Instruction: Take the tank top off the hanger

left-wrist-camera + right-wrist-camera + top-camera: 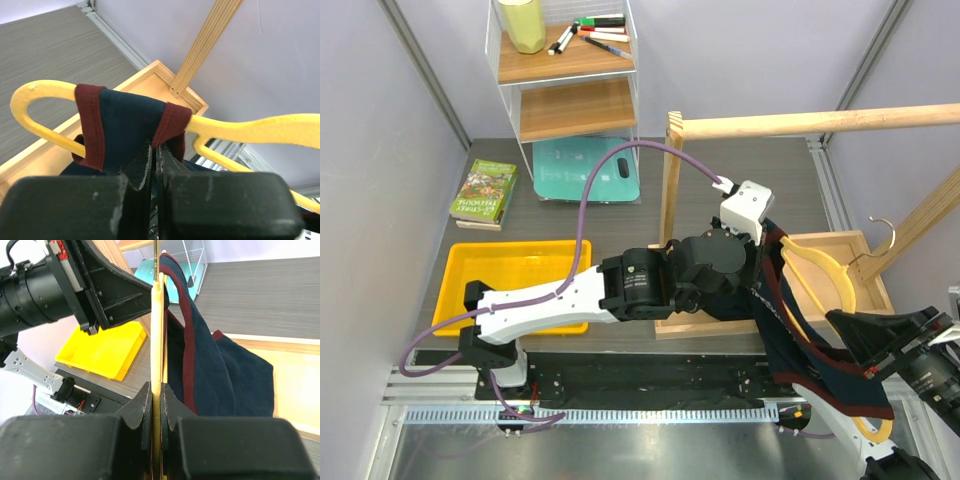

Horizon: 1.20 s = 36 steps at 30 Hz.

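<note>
We find the wooden rack at the table's right. The tank top is not on its rail; it hangs between the two arms, near the right arm's base, and is on the hanger.

The right gripper is clenched on the hanger's thin edge and holds it upright. The left gripper is clamped on navy cloth just below one strap, which loops over the hanger arm near its rounded end.

We judge the step in hand to be slipping that strap off. To do it well:
- The right arm should hold the hanger rigid.
- The left should draw the strap outward along the arm and clear of the tip, not straight down.
- The red trim may snag at the bend.
- The pinch is narrow, so pull slowly.
</note>
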Tool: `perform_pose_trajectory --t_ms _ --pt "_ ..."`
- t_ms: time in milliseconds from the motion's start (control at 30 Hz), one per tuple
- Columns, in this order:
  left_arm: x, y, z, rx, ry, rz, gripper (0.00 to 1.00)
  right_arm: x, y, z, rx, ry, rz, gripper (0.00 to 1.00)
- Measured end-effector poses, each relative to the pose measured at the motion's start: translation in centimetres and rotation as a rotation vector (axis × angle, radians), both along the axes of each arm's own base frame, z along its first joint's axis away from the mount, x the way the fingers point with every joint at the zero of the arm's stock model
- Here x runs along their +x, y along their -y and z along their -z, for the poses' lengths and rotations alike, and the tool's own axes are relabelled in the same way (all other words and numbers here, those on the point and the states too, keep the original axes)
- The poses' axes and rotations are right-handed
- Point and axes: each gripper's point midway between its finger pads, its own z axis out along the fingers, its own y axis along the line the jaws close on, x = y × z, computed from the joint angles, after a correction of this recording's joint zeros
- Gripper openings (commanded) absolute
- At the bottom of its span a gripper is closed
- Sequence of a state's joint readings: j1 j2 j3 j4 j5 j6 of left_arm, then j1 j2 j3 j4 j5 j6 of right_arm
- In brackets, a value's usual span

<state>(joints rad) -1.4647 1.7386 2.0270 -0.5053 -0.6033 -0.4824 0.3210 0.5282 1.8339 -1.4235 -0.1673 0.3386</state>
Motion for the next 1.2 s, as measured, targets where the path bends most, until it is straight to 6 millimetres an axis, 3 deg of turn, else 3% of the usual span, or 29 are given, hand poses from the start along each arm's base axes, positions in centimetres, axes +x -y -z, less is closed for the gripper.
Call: perform_pose_trajectory --t_ms 200,400,700,933,1200 --pt "0.1 -1.3 -1.2 -0.012 0.006 -0.016 0.00 -1.3 0.0 0.9 0.013 0.027 -0.024 0.01" --pt "1.5 -3.5 -2.7 0.003 0.074 -0.100 0.00 -2.4 -0.2 1.8 0.023 0.044 -0.057 0.01" --pt "3.1 -5.9 -3.9 0.041 0.154 -0.217 0.00 -4.6 -0.9 1.3 0.045 0.101 -0.134 0.01" --pt "3.1 -6.6 -4.9 0.011 0.174 -0.237 0.00 -5.1 -0.9 1.7 0.057 0.119 -0.150 0.01" --pt "3.4 -9.7 -7.5 -0.073 0.202 -0.287 0.00 -6.2 -0.9 2.8 0.073 0.134 -0.177 0.01"
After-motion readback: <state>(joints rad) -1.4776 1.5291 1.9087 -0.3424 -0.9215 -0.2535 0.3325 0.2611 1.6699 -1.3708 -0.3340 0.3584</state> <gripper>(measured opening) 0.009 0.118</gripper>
